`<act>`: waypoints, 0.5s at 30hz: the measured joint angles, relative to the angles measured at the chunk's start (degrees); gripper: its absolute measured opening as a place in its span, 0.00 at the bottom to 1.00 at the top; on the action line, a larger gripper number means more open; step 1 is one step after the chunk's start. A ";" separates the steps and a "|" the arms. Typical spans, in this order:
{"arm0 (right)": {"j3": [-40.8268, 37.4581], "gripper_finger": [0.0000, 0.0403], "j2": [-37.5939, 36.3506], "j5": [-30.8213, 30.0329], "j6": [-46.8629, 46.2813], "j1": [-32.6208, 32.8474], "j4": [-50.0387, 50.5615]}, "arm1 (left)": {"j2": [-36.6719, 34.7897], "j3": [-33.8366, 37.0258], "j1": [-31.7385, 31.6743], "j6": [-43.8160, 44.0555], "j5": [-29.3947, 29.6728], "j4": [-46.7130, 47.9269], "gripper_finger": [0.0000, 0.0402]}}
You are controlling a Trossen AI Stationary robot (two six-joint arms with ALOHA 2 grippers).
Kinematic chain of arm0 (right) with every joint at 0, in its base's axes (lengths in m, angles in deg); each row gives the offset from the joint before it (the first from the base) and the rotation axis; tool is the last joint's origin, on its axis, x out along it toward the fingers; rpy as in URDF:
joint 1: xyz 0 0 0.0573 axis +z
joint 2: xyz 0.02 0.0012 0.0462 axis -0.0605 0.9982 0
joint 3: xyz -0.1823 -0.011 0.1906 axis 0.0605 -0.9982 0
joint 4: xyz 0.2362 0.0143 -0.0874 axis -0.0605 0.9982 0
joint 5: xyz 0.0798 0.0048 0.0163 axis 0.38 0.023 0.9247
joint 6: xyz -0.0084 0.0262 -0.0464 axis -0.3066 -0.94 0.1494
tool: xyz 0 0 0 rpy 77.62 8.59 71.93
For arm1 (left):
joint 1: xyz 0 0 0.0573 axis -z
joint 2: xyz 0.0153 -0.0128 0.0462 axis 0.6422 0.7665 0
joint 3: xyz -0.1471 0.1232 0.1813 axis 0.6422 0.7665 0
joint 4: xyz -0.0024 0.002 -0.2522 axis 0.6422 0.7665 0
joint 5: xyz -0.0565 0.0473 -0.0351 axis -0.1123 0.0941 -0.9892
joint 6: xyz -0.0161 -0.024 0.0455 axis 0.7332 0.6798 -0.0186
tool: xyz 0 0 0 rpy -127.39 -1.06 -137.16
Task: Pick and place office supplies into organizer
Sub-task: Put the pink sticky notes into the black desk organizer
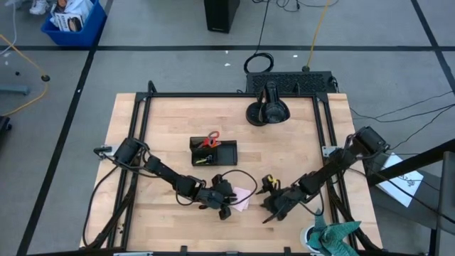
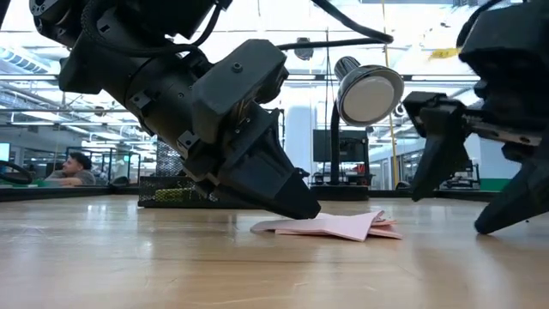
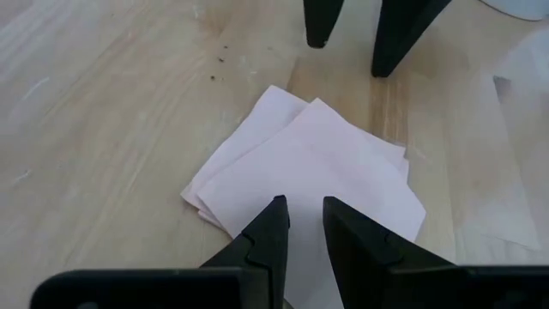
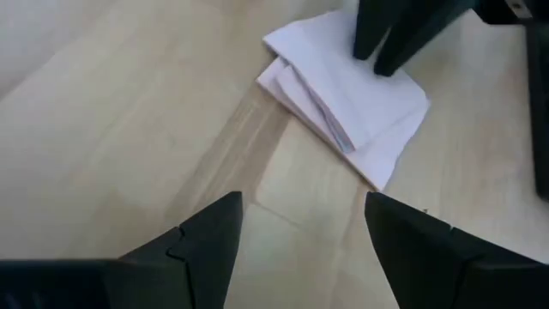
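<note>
wooden table (image 1: 284,153), left pincer (image 3: 302,225) narrowly parted over pink sticky-note pad (image 3: 317,163), right pincer (image 4: 300,225) spread wide

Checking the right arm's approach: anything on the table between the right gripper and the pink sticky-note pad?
No: bare wood separates the right gripper from the sticky-note pad, seen in the right wrist view.

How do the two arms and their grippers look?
Both arms are dark, nearly black, built of jointed segments with black cables looping alongside. The left gripper has two slim, tapered black fingers. The right gripper has two broader, wedge-shaped black fingers. A small yellow marking shows near the right gripper.
</note>
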 joint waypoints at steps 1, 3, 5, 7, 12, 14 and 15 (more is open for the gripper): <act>0.00 0.60 0.47 -1.23 -0.16 0.00 -0.02 | 0.00 0.00 0.00 -0.11 0.01 -0.06 0.21; 0.02 0.60 1.18 -0.80 -3.14 -0.25 -0.49 | 0.00 0.00 -0.02 -0.12 -0.02 -0.03 0.21; 0.02 0.60 1.77 2.19 -8.51 -1.35 -1.58 | 0.00 0.00 0.00 -0.30 0.11 0.01 0.21; 0.02 0.60 1.96 5.78 -15.32 -2.59 -2.22 | 0.00 0.00 0.00 -0.63 0.68 0.06 0.21; 0.07 0.60 1.88 15.31 -30.74 -7.18 -3.03 | 0.04 0.04 0.00 -0.82 0.87 -0.99 0.21; 0.07 0.60 1.91 16.59 -34.11 -8.55 -3.16 | 0.07 0.04 -0.02 -0.80 0.85 -1.26 0.21; 0.09 0.60 1.93 16.74 -34.85 -9.06 -3.14 | 0.07 0.04 -0.01 -0.80 0.85 -1.29 0.21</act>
